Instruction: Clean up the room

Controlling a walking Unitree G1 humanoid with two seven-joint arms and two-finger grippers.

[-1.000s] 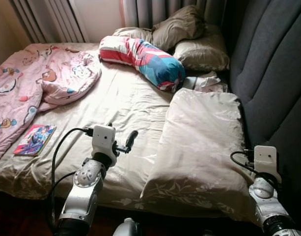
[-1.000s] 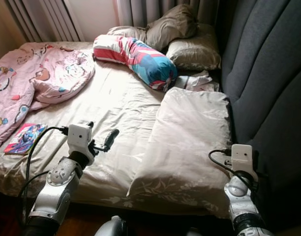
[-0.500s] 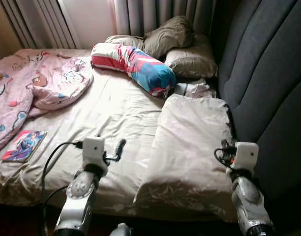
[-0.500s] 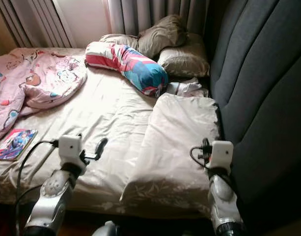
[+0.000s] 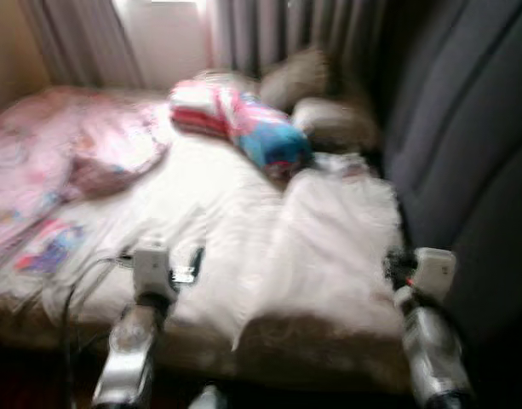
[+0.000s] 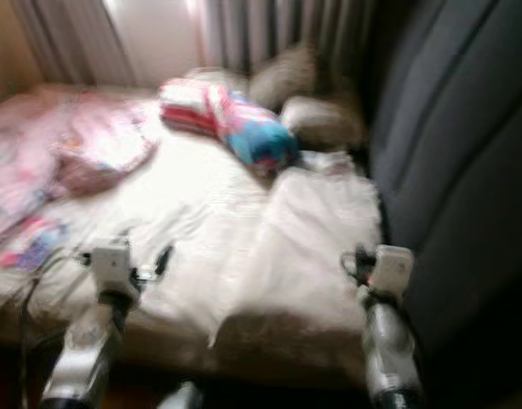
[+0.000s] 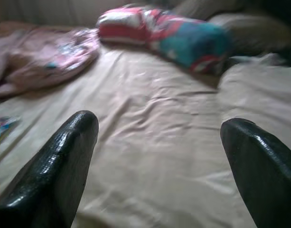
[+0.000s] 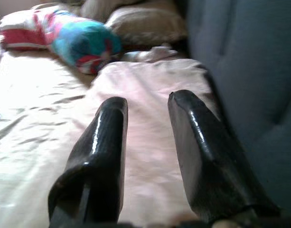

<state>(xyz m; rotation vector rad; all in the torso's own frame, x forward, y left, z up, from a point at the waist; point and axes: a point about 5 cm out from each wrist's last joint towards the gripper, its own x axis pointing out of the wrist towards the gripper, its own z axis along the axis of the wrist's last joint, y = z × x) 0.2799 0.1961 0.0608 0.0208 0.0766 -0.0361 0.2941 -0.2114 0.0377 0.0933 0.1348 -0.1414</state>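
Two pincers are held over the bed (image 5: 218,196): the left pincer (image 7: 159,142) spread wide, the right pincer (image 8: 147,137) slightly parted above the large pillow (image 5: 337,247); a blurred book (image 5: 48,251) seemingly lies left of it.

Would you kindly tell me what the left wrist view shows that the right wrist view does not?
The left wrist view alone shows the pink blanket and the left gripper, its fingers wide apart. The right wrist view alone shows the dark headboard and the right gripper, fingers open over the cream pillow. Both share the colourful bolster and the beige sheet.
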